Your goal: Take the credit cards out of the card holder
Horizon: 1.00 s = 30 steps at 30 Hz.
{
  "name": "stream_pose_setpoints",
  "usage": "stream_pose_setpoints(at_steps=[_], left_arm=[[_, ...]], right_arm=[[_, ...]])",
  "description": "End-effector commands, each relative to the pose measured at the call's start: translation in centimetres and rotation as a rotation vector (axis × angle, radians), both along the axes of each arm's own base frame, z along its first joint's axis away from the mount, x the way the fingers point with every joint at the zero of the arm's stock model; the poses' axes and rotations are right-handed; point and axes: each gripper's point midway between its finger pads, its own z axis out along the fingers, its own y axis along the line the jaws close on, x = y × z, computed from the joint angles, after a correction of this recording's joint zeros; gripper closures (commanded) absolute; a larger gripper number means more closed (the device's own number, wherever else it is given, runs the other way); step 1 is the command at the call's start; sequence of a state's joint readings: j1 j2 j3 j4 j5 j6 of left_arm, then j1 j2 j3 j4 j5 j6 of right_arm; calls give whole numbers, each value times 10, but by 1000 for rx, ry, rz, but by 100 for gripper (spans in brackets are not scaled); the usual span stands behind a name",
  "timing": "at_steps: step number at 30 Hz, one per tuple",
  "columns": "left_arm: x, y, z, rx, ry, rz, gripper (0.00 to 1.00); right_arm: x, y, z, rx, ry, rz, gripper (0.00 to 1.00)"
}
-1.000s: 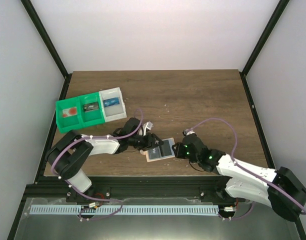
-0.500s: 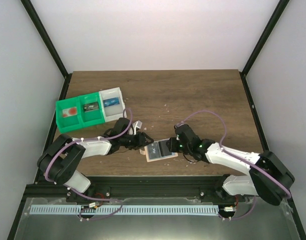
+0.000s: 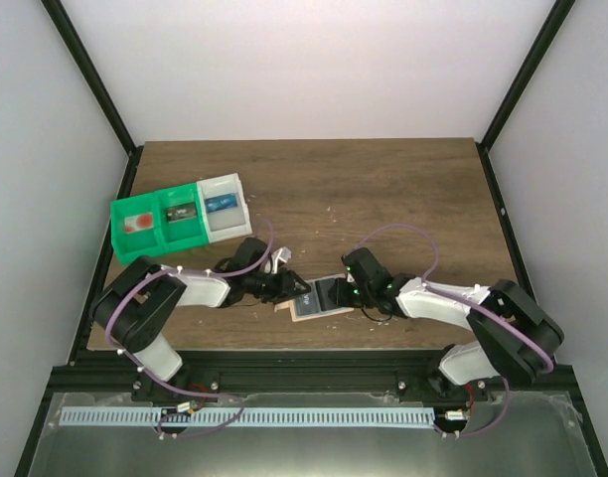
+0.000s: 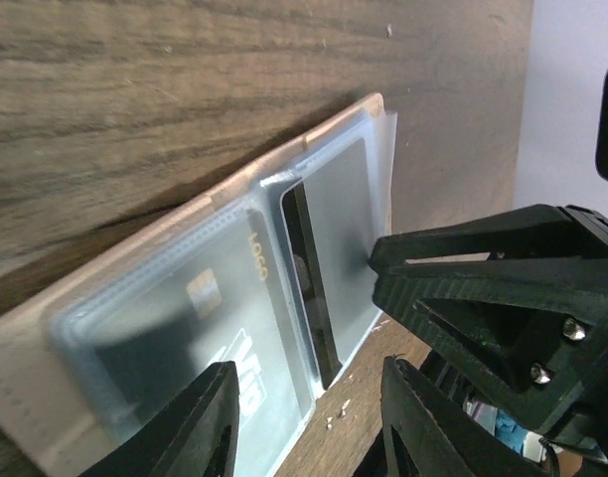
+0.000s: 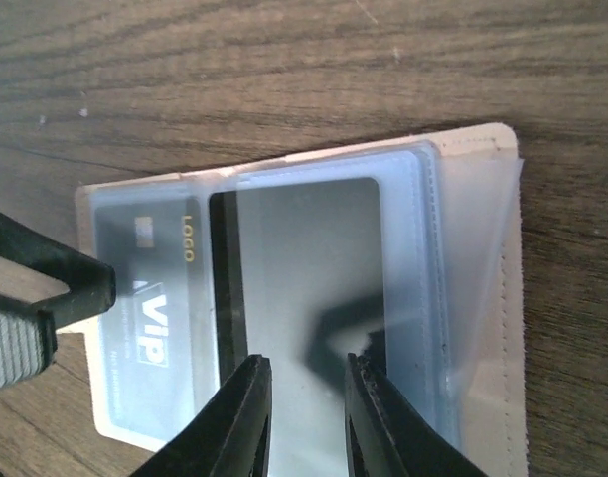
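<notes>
Card holder [image 3: 319, 301] lies open on the wooden table [image 3: 383, 189], a pincer at each end.
Left gripper [image 4: 306, 373] hangs released over the VIP credit card [image 5: 150, 318]; right gripper [image 5: 307, 360], narrowly parted and empty, touches the clear sleeve over the grey card [image 5: 304, 248].

The dark wood-grain counter [image 3: 383, 189] carries a row of small bins at its far left: a green bin [image 3: 155, 245] with a white bin [image 3: 228, 227] touching its right side. Near the front edge, about midway, the tan card holder [image 3: 317, 303] lies flat and opened — pale crumbs [image 4: 330, 422] just beside it.
</notes>
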<state>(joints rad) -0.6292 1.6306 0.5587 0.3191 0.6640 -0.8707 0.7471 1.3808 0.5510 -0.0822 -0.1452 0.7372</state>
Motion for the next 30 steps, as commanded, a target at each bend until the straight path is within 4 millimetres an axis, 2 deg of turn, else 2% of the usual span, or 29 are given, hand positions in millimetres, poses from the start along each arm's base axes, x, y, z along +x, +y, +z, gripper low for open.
stream_pose_setpoints(at_steps=[1,6,11,19,30], left_arm=[[0,-14,3,-20,-20,-38,59],[0,-16,-5,-7,-2,-41,59],[4,-16,-4,3,-6,-28,59],[2,-23,-1,4,-9,-38,60],[1,-22,-14,41,-4,-24,61]], right_arm=[[-1,-3,-9,-12,19,-4,78],[-1,-2,-7,-3,11,-2,78],[11,-11,1,-56,-52,-35,78],[7,-14,-10,-71,-39,-24,79],[-4,-12,-23,-47,-5,5,79]])
